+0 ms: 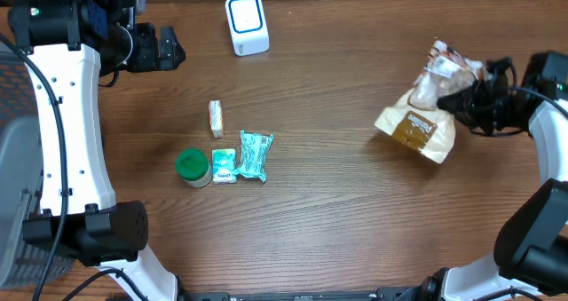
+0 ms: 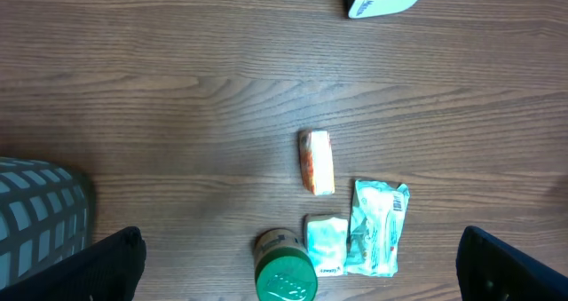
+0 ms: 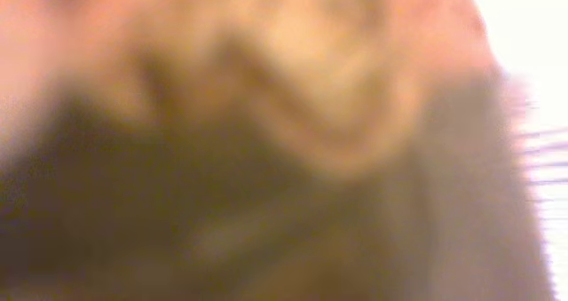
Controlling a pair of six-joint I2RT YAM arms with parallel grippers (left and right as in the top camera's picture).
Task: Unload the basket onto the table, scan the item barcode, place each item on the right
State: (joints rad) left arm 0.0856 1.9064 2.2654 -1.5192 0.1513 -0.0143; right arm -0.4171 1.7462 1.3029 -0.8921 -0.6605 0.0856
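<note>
Blurrily close, right tool (image 1: 459, 100) pinches the snack bag (image 1: 415, 126); left tool (image 1: 174, 51) stands wide.

Dark brown wood grain covers the table (image 1: 337, 212). On the far side, the scanner (image 1: 246, 23) is white with a blue ring. Right, the snack bag (image 1: 426, 114) is cream and tan, brown-labelled. Left of centre: a green-lidded jar (image 1: 193, 167), mint-and-white packets (image 1: 255, 155), a white-and-orange bar (image 1: 216, 118).
</note>
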